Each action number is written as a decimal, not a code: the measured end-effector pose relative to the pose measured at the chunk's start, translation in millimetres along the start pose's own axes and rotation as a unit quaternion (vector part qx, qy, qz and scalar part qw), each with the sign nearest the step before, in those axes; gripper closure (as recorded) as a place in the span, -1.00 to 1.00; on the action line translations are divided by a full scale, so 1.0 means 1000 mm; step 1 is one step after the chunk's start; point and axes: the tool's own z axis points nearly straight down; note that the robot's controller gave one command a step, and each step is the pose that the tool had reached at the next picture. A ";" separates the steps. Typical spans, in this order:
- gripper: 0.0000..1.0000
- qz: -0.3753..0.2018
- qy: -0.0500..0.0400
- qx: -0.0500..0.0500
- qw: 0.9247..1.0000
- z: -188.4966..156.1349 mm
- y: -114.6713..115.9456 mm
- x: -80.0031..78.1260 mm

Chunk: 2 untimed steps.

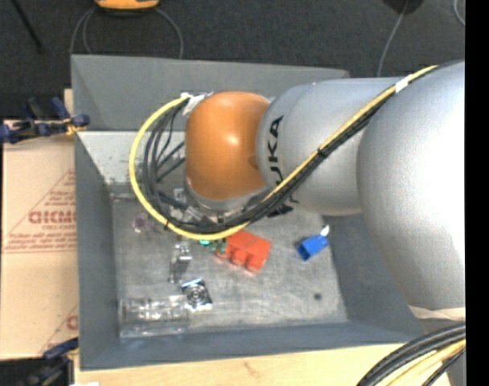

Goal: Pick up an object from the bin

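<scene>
My gripper (180,262) reaches down under the arm's wrist into the left middle of the bin. Just below it lies a small shiny silver and black thing (196,293). A clear plastic piece (154,312) rests along the front left wall, a little further down. To the gripper's right sits a red block (248,251), with a small green thing (215,246) at its left edge, partly hidden by the wrist. Nothing is seen held.
A blue piece (312,247) lies at the right of the bin floor. A small purple thing (140,223) sits near the left wall. The arm and its cables cover the back of the bin.
</scene>
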 end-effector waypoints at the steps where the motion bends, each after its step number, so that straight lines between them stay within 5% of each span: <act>1: -1.00 -0.060 0.000 0.002 0.998 0.037 -0.069 0.045; 2: -1.00 -0.142 -0.007 0.002 0.990 0.078 -0.044 0.046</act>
